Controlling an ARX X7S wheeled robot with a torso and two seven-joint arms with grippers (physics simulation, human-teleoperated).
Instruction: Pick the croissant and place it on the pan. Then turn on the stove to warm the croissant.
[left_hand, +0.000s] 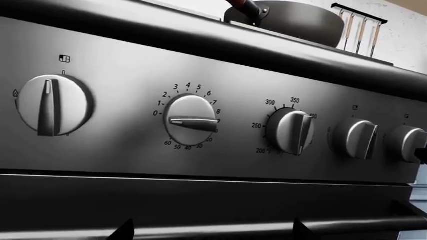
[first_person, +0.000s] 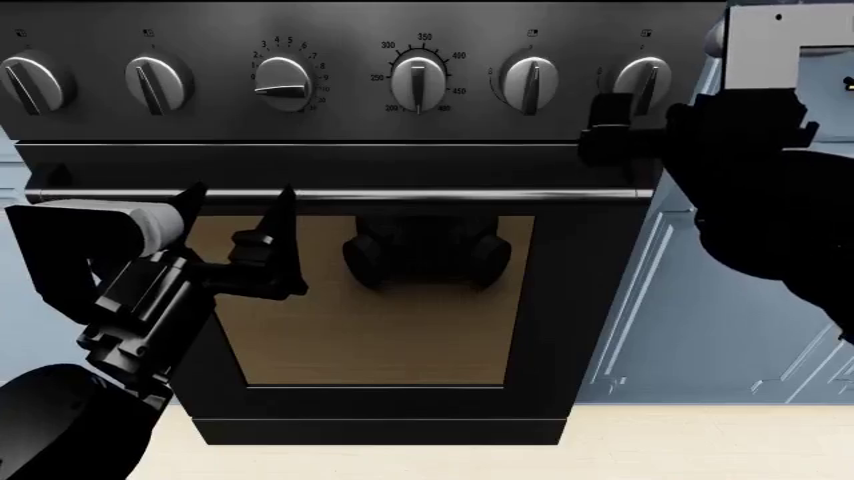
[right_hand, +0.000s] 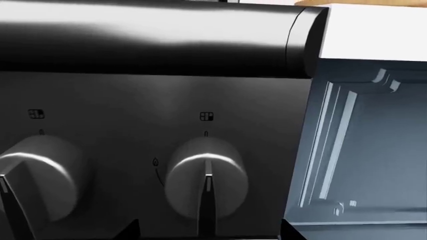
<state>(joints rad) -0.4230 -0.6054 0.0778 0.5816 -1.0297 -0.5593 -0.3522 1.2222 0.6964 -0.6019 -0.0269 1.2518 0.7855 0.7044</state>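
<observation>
The stove (first_person: 400, 150) fills the head view with its row of silver knobs, steel bar handle (first_person: 441, 195) and tan oven window (first_person: 400, 330). The dark pan (left_hand: 293, 20) sits on top of the stove, and its inside is hidden. The croissant is out of view. My left gripper (first_person: 240, 215) is open in front of the bar handle, below the left knobs; its fingertips (left_hand: 127, 231) show dark at the frame edge. My right gripper (first_person: 603, 120) is open beside the rightmost knob (first_person: 643, 82), and that knob (right_hand: 207, 182) lies just ahead between its spread fingertips.
Blue-grey cabinet doors (first_person: 694, 300) stand right of the stove, under a white counter edge (right_hand: 373, 30). A rack of hanging utensils (left_hand: 360, 27) is behind the pan. A numbered timer knob (left_hand: 192, 120) and a temperature knob (left_hand: 293, 131) sit mid-panel. Pale floor (first_person: 601, 450) lies below.
</observation>
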